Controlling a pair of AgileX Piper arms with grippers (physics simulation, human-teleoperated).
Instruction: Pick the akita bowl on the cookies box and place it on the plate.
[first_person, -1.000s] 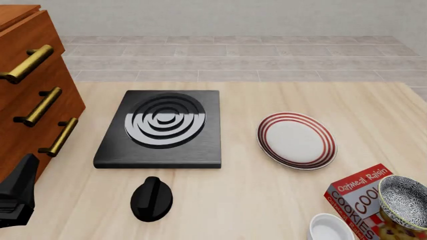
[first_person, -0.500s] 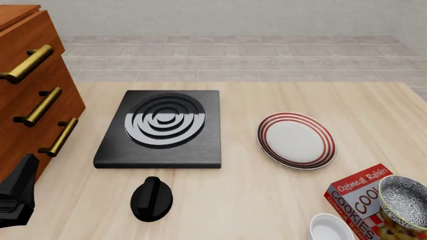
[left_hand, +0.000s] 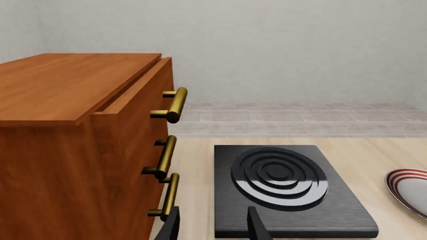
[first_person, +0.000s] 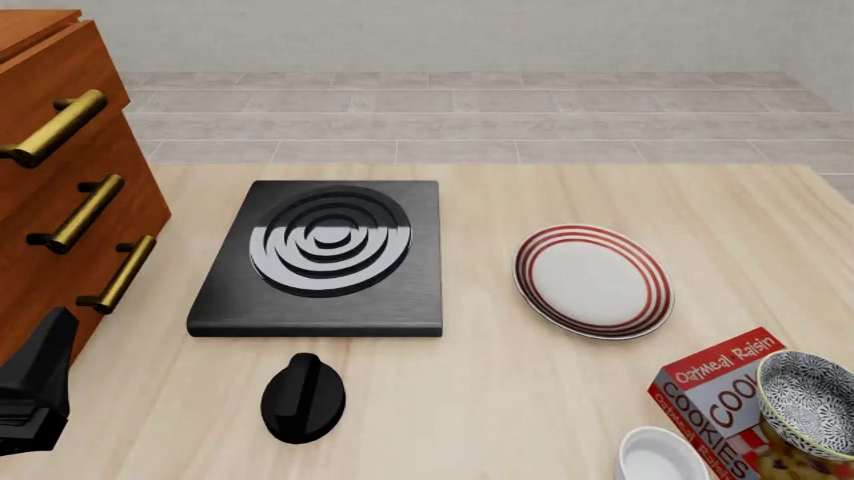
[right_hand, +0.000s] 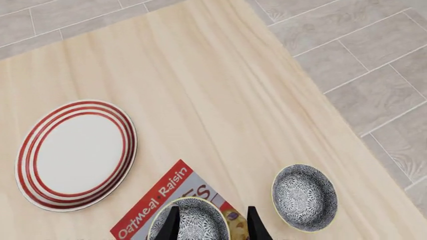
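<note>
Akita bowl (first_person: 809, 404) resting on cookies box (first_person: 722, 394), near plate (first_person: 593, 280) (red-ringed); right gripper (right_hand: 211, 223) fingers parted above bowl, left gripper (left_hand: 212, 225) likewise parted, empty.

akita bowl (first_person: 809, 402) atop cookies box (first_person: 722, 392), plate (first_person: 593, 280) behind-left

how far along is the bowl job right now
Nothing is done yet: the akita bowl sits on the cookies box, and the plate is bare. In hand: the right gripper hangs open above that bowl, holding nothing. A second speckled bowl lies on the table beside the box. Left to do: grasp, lift, carry to the plate and release.
</note>
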